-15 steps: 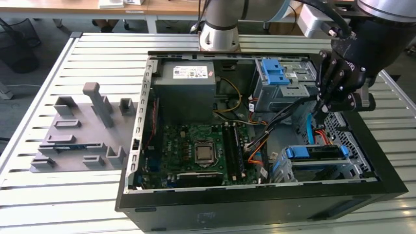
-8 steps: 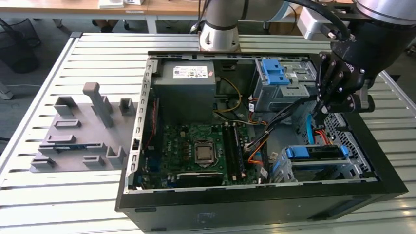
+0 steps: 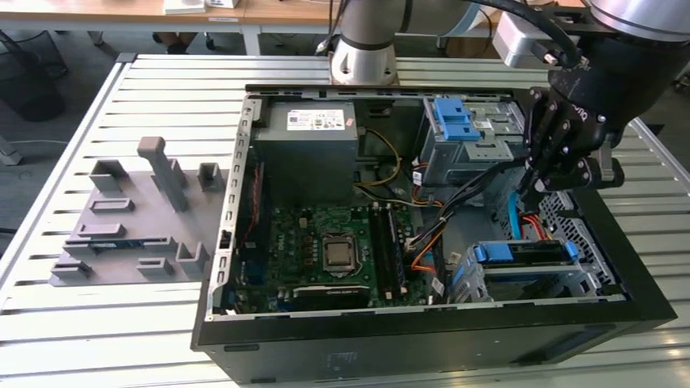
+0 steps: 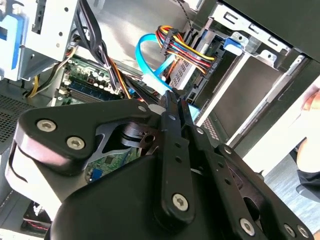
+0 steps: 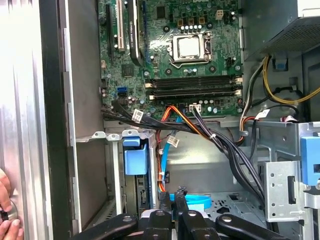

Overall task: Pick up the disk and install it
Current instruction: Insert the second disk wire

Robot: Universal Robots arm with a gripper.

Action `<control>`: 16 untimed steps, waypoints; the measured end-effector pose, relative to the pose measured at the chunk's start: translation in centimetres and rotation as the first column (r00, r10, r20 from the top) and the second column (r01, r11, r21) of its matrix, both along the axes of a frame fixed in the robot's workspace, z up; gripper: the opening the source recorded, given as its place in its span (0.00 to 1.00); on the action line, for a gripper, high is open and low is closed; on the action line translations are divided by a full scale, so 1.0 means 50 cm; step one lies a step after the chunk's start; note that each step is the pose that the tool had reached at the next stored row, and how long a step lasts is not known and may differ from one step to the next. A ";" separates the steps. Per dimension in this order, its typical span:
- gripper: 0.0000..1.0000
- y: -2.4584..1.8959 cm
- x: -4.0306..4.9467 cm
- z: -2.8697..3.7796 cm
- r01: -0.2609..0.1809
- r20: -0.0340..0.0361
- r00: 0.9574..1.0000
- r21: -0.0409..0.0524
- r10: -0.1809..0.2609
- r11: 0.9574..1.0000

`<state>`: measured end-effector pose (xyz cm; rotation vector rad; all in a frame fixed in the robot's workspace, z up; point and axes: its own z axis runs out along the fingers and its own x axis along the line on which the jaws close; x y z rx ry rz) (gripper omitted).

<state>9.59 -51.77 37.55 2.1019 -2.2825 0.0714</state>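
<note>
- Gripper (image 3: 536,187) hung inside the open computer case (image 3: 431,339), fingers closed on the blue cable.
- Disk (image 3: 525,253) sat in its lower bay, partly hidden by the bay walls.
- Cables (image 3: 458,198) crowded the space between them.

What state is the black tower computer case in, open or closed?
Open: black tower computer case has its side panel off, exposing the green motherboard and grey power-supply box in the exterior view.

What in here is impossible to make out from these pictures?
Exterior view: what the gripper touches, hidden among cables.
Second wrist view: most of the motherboard, behind the gripper's body.
First wrist view: a hand, cut off by the edge.
</note>
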 end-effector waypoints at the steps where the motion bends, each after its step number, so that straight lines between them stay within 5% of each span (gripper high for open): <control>1: 0.18 0.0000 0.000 0.000 0.000 0.000 1.000 -0.002 0.000 1.000; 12: 0.25 0.0001 0.000 -0.006 0.000 0.000 1.000 -0.003 0.000 1.000; 16: 0.16 0.0001 0.001 -0.008 0.000 0.000 1.000 -0.004 0.000 1.000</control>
